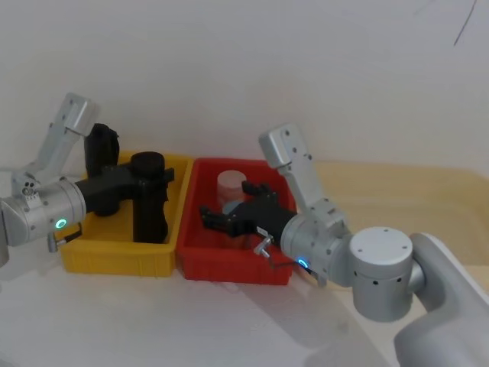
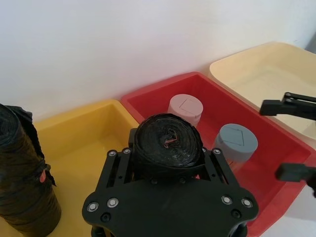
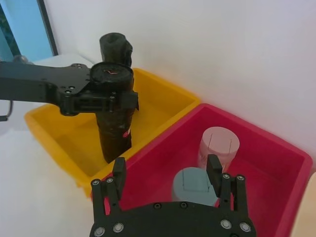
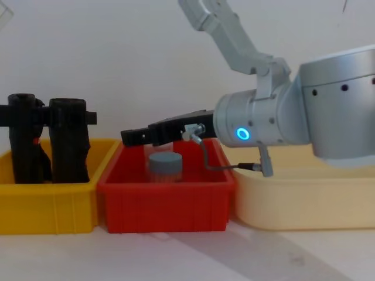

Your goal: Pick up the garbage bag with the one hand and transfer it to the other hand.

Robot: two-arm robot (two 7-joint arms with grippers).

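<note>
Grasp made, lift and handover remain: left end effector (image 1: 157, 177) clamps the garbage bag (image 1: 150, 218), upright in the yellow bin (image 1: 114, 264) at the left edge of the table (image 1: 114, 321); right end effector (image 3: 166, 165) hovers nearby, wide open

Wrinkled matt plastic garbage bag (image 1: 150, 214)

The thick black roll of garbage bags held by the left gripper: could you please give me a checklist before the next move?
1. Left gripper shut around the thick black roll of garbage bags: ok.
2. Roll upright in the yellow plastic bin: ok.
3. Slimmer black roll clear of the left gripper: cannot tell.
4. Right gripper open above the red plastic bin: ok.
5. Roll's base off the bin floor: cannot tell.
</note>
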